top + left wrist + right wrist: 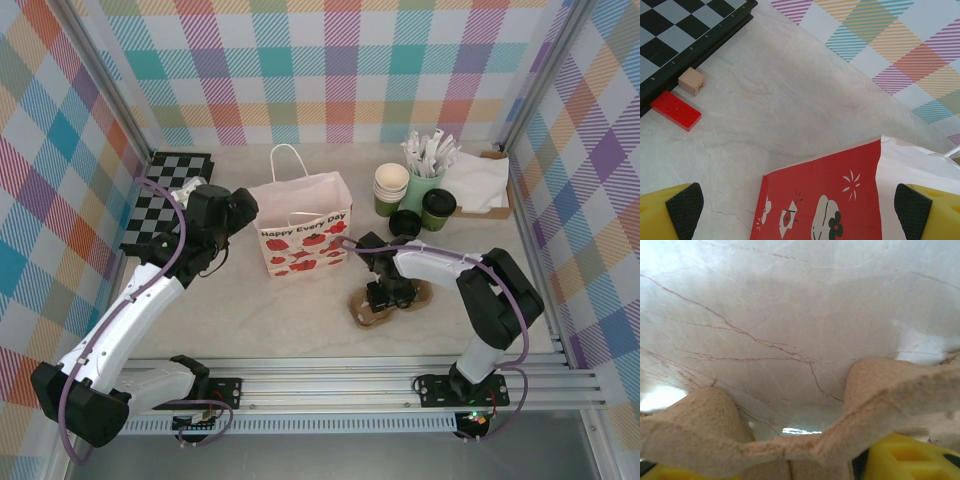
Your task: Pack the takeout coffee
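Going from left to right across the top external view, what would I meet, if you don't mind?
Chessboard → paper bag → stacked lidless cups → takeout coffee → white napkins.

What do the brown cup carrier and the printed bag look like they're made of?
Cup carrier: moulded paper pulp, matte; the rim close to the right wrist camera is rough, fibrous and ragged. Bag: probably paper, with smooth printed faces, crisp folds and a thin white handle.

The pale marbled surface (250, 320) carries a chessboard (165, 200) at back left, with a red brick (676, 110) and a wooden cube (692, 81) beside its edge. A paper bag (303, 240) stands mid-surface, and a cardboard cup carrier (360, 312) lies nearer the front. Cups (391, 190), a lidded coffee cup (438, 208) and napkins (480, 180) cluster at back right.
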`<state>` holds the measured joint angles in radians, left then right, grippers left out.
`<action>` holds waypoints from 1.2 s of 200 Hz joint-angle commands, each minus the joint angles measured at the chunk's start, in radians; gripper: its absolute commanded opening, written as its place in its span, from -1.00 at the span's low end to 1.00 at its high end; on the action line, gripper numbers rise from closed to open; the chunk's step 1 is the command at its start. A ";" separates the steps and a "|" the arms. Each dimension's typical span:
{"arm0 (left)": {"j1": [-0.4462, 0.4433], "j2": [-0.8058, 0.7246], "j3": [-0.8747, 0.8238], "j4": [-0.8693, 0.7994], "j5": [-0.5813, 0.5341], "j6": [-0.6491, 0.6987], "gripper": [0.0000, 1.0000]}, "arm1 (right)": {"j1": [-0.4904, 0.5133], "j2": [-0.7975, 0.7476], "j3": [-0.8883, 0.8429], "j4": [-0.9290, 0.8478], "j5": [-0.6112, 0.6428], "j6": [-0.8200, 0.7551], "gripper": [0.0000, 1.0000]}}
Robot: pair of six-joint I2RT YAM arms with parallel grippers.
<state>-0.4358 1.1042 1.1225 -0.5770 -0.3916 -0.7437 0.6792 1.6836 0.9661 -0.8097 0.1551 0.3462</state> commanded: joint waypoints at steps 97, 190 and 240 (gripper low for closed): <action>0.014 0.026 0.064 -0.054 -0.070 0.080 1.00 | 0.017 -0.144 0.037 -0.095 0.054 0.036 -0.43; 0.109 0.300 0.414 -0.116 0.287 0.463 1.00 | 0.011 -0.381 0.225 -0.315 0.122 0.073 -0.43; 0.155 0.378 0.469 0.085 0.527 0.785 0.95 | -0.036 -0.370 0.522 -0.415 0.102 0.071 -0.41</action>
<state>-0.3336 1.4429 1.5177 -0.5964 -0.0410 -0.1532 0.6601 1.3121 1.3621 -1.1324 0.2466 0.4076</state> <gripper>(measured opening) 0.989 0.302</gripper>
